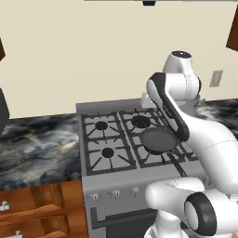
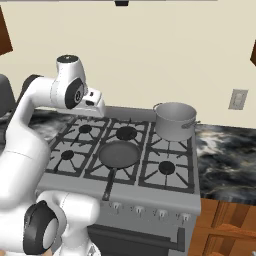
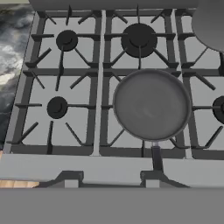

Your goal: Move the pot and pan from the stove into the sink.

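— Where's the end effector (image 3: 110,183)?

— I see its two fingertips (image 3: 69,178) at the bottom of my hand view, spread apart with nothing between them, above the stove (image 3: 52,166) front edge.

— And the pan (image 3: 152,105)?

— Just ahead of the fingertips on the front middle burner, handle pointing back toward them.

— The pot (image 2: 174,120)?

— Beyond the pan to the right, on the rear right burner; my hand view cuts it off at the corner, and the arm hides most of it from the left base camera.

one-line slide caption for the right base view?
Pan on the stove's front-middle burner, pot at back right, arm raised over the left side.
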Motion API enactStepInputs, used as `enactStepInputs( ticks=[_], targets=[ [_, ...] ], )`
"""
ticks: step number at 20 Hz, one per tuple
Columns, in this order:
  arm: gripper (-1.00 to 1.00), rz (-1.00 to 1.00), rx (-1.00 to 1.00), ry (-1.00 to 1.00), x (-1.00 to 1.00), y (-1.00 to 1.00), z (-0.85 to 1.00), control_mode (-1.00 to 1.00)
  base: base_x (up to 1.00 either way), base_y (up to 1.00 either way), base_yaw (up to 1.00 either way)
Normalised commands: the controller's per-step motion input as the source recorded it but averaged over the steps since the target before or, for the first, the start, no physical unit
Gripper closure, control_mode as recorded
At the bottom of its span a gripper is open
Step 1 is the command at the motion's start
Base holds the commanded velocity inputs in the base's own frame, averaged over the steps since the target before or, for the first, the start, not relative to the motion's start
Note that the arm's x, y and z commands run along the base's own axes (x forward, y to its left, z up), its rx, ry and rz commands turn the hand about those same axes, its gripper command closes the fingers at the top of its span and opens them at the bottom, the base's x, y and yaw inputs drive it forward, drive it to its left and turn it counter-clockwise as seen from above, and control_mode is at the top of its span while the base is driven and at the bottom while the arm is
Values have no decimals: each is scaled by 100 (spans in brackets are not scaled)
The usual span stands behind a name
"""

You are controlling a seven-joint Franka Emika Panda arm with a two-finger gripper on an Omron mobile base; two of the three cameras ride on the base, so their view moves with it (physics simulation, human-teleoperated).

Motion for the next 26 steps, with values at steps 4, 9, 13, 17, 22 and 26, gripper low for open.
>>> enactStepInputs(
  ticks=[4,9,13,17,22,26],
  targets=[
    [-100,0,0,1,-3,-9,-2,-100,0,0,0],
    [-100,0,0,0,-25,-35,-14,-100,0,0,0],
    [-100,0,1,0,-38,-42,-18,-100,0,0,0],
    [-100,-1,0,0,-40,-45,-21,-100,0,0,0],
    [-100,-2,0,0,-27,-44,-25,-100,0,0,0],
    [-100,0,-1,0,-2,-2,-7,-100,0,0,0]
  ],
)
